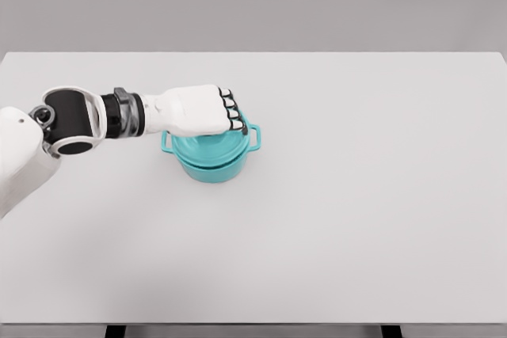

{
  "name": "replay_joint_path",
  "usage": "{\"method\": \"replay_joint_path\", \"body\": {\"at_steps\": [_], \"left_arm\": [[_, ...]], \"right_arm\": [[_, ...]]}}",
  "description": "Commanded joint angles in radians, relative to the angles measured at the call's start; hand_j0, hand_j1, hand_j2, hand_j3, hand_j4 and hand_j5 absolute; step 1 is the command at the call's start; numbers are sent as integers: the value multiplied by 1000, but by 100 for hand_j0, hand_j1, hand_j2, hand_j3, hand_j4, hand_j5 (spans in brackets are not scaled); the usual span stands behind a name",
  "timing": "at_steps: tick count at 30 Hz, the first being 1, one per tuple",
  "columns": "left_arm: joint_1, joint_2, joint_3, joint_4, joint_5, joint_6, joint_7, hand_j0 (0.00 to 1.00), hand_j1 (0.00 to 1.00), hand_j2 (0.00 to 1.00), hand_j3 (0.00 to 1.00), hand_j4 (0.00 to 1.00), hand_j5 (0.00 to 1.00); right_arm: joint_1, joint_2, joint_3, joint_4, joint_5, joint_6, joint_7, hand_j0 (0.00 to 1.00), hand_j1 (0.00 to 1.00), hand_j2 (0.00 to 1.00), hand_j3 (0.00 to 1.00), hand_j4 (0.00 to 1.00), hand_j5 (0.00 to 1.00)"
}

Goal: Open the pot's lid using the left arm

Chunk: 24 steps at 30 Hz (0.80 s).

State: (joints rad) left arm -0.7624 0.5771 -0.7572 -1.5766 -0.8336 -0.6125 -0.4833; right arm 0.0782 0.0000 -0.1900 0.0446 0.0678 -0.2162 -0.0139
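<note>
A teal pot [211, 167] with two side handles stands on the white table [364, 219], left of the middle. Its teal lid [207, 147] sits on the pot, mostly covered from above. My left hand [234, 119] reaches in from the left and lies on top of the lid, fingers curled down over its centre. The lid's knob is hidden under the palm. The right arm does not show.
The pot's right handle [254, 137] sticks out just beyond my curled fingers. My left forearm [95, 116] crosses the table's left part. The table's front edge runs along the bottom of the view.
</note>
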Motion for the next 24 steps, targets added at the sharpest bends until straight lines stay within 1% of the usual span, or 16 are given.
{"method": "replay_joint_path", "body": {"at_steps": [1, 3, 4, 5, 13, 15, 17, 19, 22, 24], "left_arm": [[0, 0, 1, 0, 5, 2, -1, 61, 61, 61, 61, 61, 61], [2, 0, 1, 0, 4, 2, -1, 59, 59, 59, 59, 59, 59], [0, 0, 1, 0, 5, 2, -3, 55, 55, 55, 55, 55, 55], [0, 0, 3, 0, 13, 2, -26, 53, 53, 53, 53, 53, 53], [0, 1, 10, 0, 33, 2, -37, 52, 52, 52, 52, 52, 52], [-9, 3, 12, 0, 45, 2, -37, 52, 52, 52, 52, 52, 52], [-9, 7, 33, 1, 56, 2, -37, 52, 52, 52, 52, 52, 52], [-11, 20, 36, 1, 68, 2, -37, 52, 52, 52, 52, 52, 52], [-9, 49, 62, 3, 74, 2, -37, 52, 52, 52, 52, 52, 52], [-9, 59, 67, 39, 97, 2, -37, 52, 52, 52, 52, 52, 52]], "right_arm": [[0, 0, 0, 0, 0, 0, 0, 100, 100, 100, 100, 100, 100], [0, 0, 0, 0, 0, 0, 0, 100, 100, 100, 100, 100, 100], [0, 0, 0, 0, 0, 0, 0, 100, 100, 100, 100, 100, 100], [0, 0, 0, 0, 0, 0, 0, 100, 100, 100, 100, 100, 100], [0, 0, 0, 0, 0, 0, 0, 100, 100, 100, 100, 100, 100], [0, 0, 0, 0, 0, 0, 0, 100, 100, 100, 100, 100, 100], [0, 0, 0, 0, 0, 0, 0, 100, 100, 100, 100, 100, 100], [0, 0, 0, 0, 0, 0, 0, 100, 100, 100, 100, 100, 100], [0, 0, 0, 0, 0, 0, 0, 100, 100, 100, 100, 100, 100], [0, 0, 0, 0, 0, 0, 0, 100, 100, 100, 100, 100, 100]]}}
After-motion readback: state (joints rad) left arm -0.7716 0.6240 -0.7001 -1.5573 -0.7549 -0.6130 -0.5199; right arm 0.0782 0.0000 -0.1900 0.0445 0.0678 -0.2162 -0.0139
